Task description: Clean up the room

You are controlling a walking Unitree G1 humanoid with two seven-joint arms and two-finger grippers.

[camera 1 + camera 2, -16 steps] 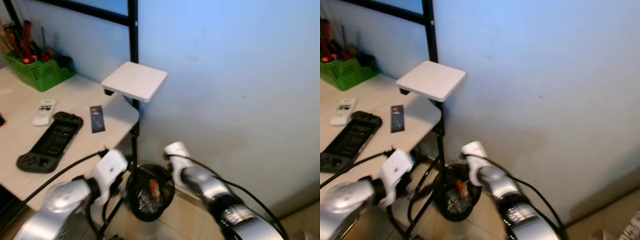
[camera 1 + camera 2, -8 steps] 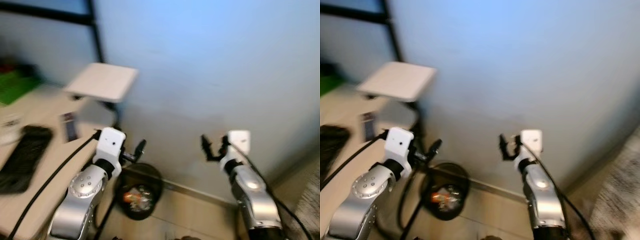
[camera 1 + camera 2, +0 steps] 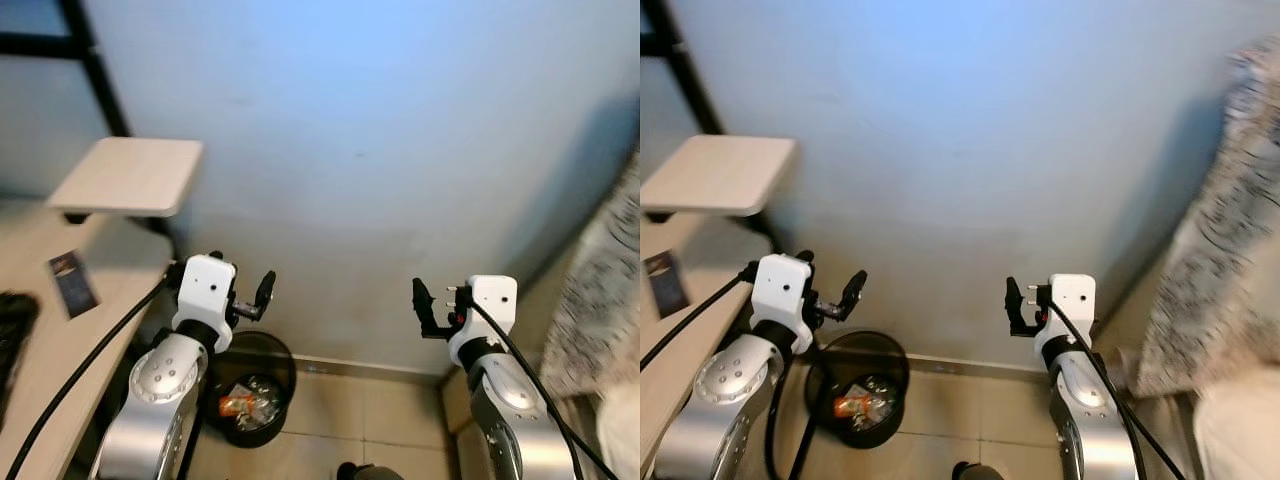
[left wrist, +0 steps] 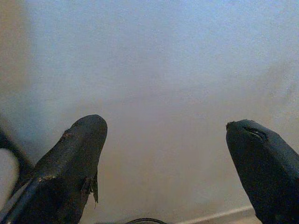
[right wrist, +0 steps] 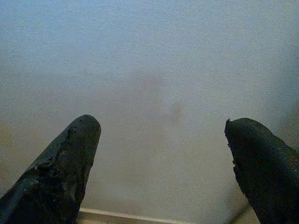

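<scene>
Left eye view: both silver arms are raised in front of a pale blue wall (image 3: 380,130), with the robot facing the wall and looking down at the floor along its base.
Left gripper (image 3: 262,292): held up near the wall, above the bin; in the left wrist view its two black fingers (image 4: 74,163) stand wide apart with nothing between them, only wall behind.
Right gripper (image 3: 422,300): held up at about the same height, well to the right of the left one; in the right wrist view its fingers (image 5: 60,172) are spread wide and hold nothing.
Trash bin (image 3: 218,425): round and black, on the tiled floor against the wall, below the left arm and just right of the desk.
Rubbish in the bin (image 3: 240,403): an orange piece lying among crinkled clear wrapping at the bottom.
Desk (image 3: 40,330): pale wood, at the near left, beside the bin.
Small shelf (image 3: 125,177): square, pale wood, raised above the far corner of the desk on a black frame (image 3: 100,75).
Card (image 3: 72,282): small and dark, lying flat on the desk near its right edge.
Dark device (image 3: 8,335): at the left edge on the desk, cut off and too blurred to identify.
Patterned fabric (image 3: 1230,200): grey and white, hanging at the far right, blurred.
Floor (image 3: 390,420): beige tiles, with a pale skirting strip where it meets the wall.
</scene>
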